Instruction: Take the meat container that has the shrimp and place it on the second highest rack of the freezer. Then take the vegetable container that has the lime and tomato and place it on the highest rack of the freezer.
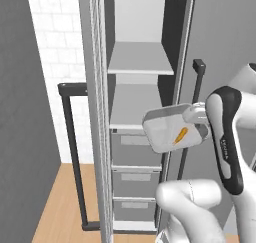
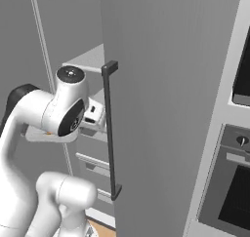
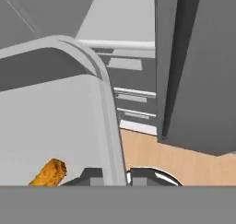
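A wooden floor, white tiled wall, and what seems an oven at right.

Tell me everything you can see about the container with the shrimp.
The meat container is a pale grey, plastic-looking tray with rounded corners and a raised rim. It holds one small orange shrimp near its right end. It is in the air, tilted, in front of the open freezer, about level with the lower shelf, touching no shelf. The gripper is shut on its side wall, one finger inside and one outside, as the hand view shows.
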